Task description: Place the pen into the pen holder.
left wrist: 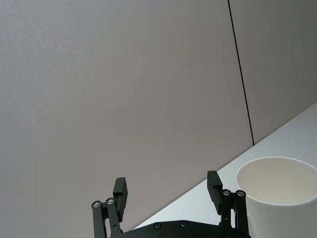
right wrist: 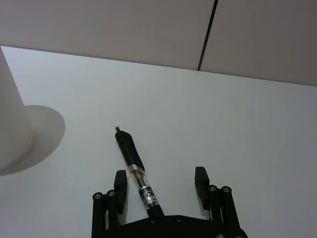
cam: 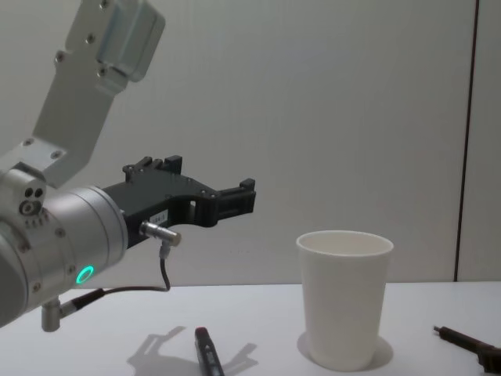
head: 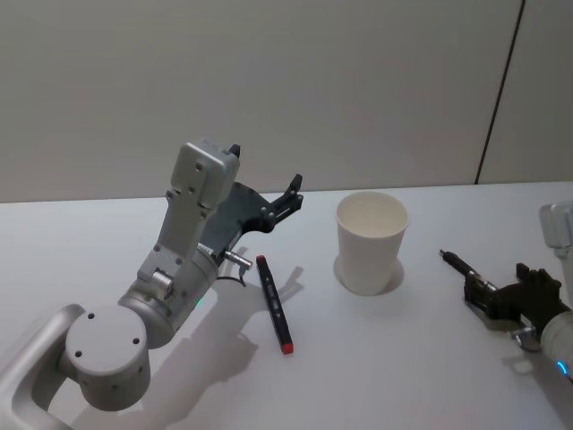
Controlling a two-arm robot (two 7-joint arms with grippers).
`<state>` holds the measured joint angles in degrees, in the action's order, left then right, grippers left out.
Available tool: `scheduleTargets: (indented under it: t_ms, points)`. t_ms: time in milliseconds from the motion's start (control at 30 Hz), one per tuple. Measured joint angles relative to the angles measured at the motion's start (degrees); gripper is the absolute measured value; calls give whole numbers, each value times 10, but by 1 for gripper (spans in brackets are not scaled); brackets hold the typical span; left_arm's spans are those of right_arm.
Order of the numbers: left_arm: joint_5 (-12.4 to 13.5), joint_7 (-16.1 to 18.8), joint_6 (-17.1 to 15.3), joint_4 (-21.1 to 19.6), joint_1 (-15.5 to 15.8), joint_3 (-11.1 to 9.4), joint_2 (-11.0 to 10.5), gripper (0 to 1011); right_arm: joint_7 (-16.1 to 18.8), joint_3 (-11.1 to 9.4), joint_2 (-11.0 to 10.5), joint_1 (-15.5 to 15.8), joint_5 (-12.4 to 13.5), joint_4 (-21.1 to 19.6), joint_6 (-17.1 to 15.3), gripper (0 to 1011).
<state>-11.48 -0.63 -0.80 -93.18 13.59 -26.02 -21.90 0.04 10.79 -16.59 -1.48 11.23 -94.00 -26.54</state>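
Observation:
The pen holder, a white paper cup (head: 371,242), stands upright at mid-table, also seen as the cup (cam: 344,305) and the cup (left wrist: 280,196). A black pen with a red end (head: 275,305) lies flat to its left. My left gripper (head: 264,175) hangs open and empty in the air above that pen, pointing towards the cup; its fingers (left wrist: 120,192) hold nothing. A second black pen with a clear section (right wrist: 132,159) lies on the table right of the cup. My right gripper (right wrist: 160,183) sits low over it, open, its fingers astride the pen's near end.
The white table (head: 430,358) stretches to a plain wall behind. The second pen's tip (head: 448,258) points towards the cup from the right. The black and red pen (cam: 207,352) lies below the left gripper (cam: 211,184).

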Motion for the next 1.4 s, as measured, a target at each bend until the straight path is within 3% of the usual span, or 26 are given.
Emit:
scheduleTargets:
  t_ms: [600, 933, 1400]
  points:
    - [0, 0, 0, 0, 0, 0, 0, 1001, 17, -1, -1, 2, 0, -3, 3, 729]
    - [0, 0, 0, 0, 0, 0, 0, 1001, 22, 1, -1, 2, 0, -5, 5, 563]
    - [0, 0, 0, 0, 0, 0, 0, 1001, 24, 1, 0, 3, 1, -6, 6, 466]
